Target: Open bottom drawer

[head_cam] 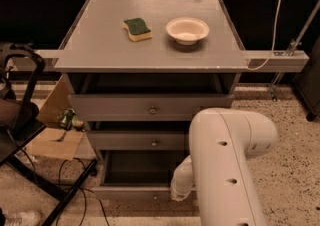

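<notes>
The bottom drawer (131, 191) of the grey cabinet stands pulled out, and its dark inside (140, 167) is visible. I see only the top edge of its front panel; the knob shows as a small bright spot. My white arm (227, 165) fills the lower right of the view. My gripper (176, 196) is at the arm's lower end, right at the right part of the drawer's front panel, mostly hidden behind the wrist.
The top drawer (150, 107) and middle drawer (145, 141) are partly pulled out. A green-and-yellow sponge (137, 28) and a cream bowl (187, 30) sit on the cabinet top (100, 45). A black chair frame (20, 120), cardboard (55, 140) and floor cables (75, 180) lie to the left.
</notes>
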`<state>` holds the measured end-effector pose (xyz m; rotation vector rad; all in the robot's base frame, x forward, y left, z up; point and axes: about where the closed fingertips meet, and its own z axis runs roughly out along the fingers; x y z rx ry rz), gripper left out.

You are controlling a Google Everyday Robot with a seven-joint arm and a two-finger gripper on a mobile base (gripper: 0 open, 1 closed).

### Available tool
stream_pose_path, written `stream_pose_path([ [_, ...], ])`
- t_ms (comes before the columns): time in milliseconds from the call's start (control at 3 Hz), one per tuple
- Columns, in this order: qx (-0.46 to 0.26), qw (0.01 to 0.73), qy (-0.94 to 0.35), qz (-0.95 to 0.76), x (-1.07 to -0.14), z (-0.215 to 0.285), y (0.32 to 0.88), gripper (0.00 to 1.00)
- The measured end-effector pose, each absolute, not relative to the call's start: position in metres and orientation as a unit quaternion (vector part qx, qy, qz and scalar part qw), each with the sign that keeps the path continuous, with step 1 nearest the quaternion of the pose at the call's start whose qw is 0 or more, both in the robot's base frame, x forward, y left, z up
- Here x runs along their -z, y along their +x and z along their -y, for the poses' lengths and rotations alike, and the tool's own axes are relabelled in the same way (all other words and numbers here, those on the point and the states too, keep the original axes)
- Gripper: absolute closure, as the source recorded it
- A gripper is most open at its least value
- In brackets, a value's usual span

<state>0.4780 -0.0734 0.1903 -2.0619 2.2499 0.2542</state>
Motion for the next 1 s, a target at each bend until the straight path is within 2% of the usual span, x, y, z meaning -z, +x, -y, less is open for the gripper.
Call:
stream_pose_path([
  [667, -0.083, 0.040, -0.673, -0.734, -0.1903, 0.0734, 0.4780, 0.50],
  [1000, -0.083, 0.040, -0.673, -0.734, -0.1903, 0.0736, 0.4791, 0.20],
])
